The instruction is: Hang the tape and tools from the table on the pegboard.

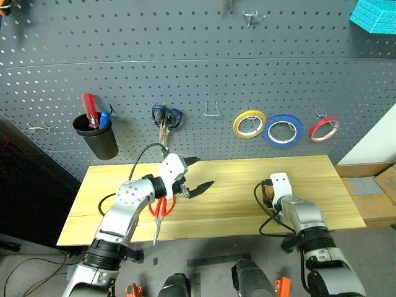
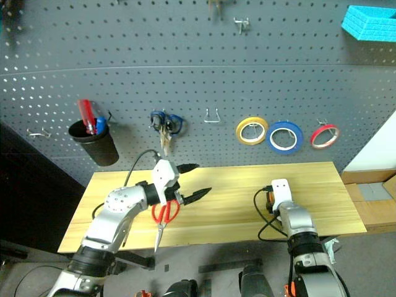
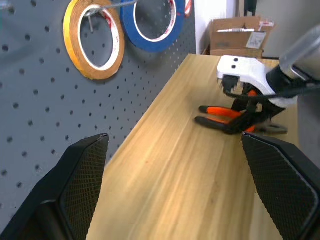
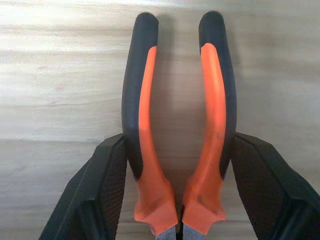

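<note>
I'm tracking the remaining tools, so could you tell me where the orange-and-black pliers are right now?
The pliers lie flat on the table, toward its right side, between the fingers of the right gripper; the blue tape hangs on the pegboard behind them.

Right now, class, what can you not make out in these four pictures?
- Pliers: their metal tip is cut off by the right wrist view's edge; from the head, the right pincer hides most of them.
- Red scissors: their handles are partly behind the left pincer.
- Black cup: the blue item it holds is too small to name.
</note>
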`<act>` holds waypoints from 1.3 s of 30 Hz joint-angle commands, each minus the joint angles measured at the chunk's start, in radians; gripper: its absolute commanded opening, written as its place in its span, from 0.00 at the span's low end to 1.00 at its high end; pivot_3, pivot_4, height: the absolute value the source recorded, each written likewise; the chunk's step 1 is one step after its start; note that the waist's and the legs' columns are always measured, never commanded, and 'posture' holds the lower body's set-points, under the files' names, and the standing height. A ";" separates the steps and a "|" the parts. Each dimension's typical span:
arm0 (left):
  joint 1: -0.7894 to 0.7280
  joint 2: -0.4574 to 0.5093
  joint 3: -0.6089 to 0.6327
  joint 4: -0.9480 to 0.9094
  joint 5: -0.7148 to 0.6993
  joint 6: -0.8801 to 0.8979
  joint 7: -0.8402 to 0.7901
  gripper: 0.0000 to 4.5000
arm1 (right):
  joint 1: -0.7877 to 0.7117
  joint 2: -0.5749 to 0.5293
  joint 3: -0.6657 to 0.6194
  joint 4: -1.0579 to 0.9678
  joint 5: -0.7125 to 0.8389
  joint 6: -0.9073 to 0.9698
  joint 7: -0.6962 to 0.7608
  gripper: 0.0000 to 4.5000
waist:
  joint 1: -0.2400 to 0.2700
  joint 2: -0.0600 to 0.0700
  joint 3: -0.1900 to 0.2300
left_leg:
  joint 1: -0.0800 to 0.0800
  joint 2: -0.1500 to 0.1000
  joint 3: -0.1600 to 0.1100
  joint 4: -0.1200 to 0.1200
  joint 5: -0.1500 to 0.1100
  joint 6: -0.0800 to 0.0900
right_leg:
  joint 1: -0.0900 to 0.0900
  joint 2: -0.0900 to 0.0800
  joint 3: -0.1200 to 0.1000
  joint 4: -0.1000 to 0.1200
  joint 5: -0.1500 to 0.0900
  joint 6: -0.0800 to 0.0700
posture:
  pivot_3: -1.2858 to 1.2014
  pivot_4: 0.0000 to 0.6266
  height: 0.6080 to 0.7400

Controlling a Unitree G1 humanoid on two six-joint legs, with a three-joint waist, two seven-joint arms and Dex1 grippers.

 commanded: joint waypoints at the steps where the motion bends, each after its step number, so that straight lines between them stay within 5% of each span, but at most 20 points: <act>1: 0.057 -0.003 0.104 -0.073 -0.087 0.021 0.033 1.00 | 0.018 0.022 0.058 -0.258 -0.008 -0.066 0.019 0.63 | -0.005 0.001 0.000 | 0.000 0.000 0.000 0.000 0.000 0.000 | 0.000 0.000 0.000 0.000 0.000 0.000 | 0.44 0.25 1.00; 7: 0.171 -0.007 0.216 -0.148 -0.132 0.024 0.108 1.00 | 0.080 0.094 0.123 -0.620 0.047 -0.182 0.079 0.63 | -0.002 0.001 0.001 | -0.001 0.002 0.000 -0.001 0.000 0.000 | -0.003 0.002 0.000 0.000 0.000 0.000 | 0.45 0.28 1.00; 12: 0.201 -0.002 0.271 -0.214 -0.150 0.044 0.165 1.00 | -0.065 0.137 0.166 -0.694 0.033 -0.294 0.092 0.63 | 0.016 0.001 0.007 | -0.002 0.002 0.000 -0.001 0.000 0.000 | -0.003 0.002 0.000 0.000 0.000 -0.001 | 0.46 0.32 1.00; 18: 0.171 -0.012 0.253 -0.268 -0.156 0.092 0.212 1.00 | -0.348 0.215 0.135 -0.437 0.032 -0.494 0.070 0.63 | 0.026 0.001 0.018 | -0.002 0.006 0.000 -0.001 0.000 0.000 | -0.004 0.006 -0.001 0.000 0.002 -0.004 | 0.47 0.35 1.00; 28: 0.099 -0.062 0.184 -0.359 -0.167 0.175 0.282 1.00 | -0.705 0.234 0.075 0.262 -0.041 -1.045 -0.033 0.63 | 0.049 0.000 0.033 | -0.013 0.013 0.001 -0.002 0.000 0.000 | -0.016 0.013 -0.001 0.001 0.007 -0.013 | 0.50 0.37 1.00; 33: 0.080 -0.070 0.179 -0.362 -0.165 0.186 0.305 1.00 | -0.760 0.205 0.056 0.501 -0.079 -1.200 -0.091 0.63 | 0.064 0.000 0.039 | -0.014 0.014 0.001 -0.003 0.000 0.000 | -0.018 0.015 -0.001 0.001 0.006 -0.015 | 0.51 0.38 1.00; 39: 0.067 -0.081 0.176 -0.354 -0.172 0.193 0.310 1.00 | -0.681 0.178 0.076 0.558 -0.140 -1.307 -0.137 0.63 | 0.079 0.000 0.047 | -0.014 0.014 0.001 -0.002 0.001 -0.001 | -0.018 0.015 0.000 0.002 0.007 -0.016 | 0.50 0.39 1.00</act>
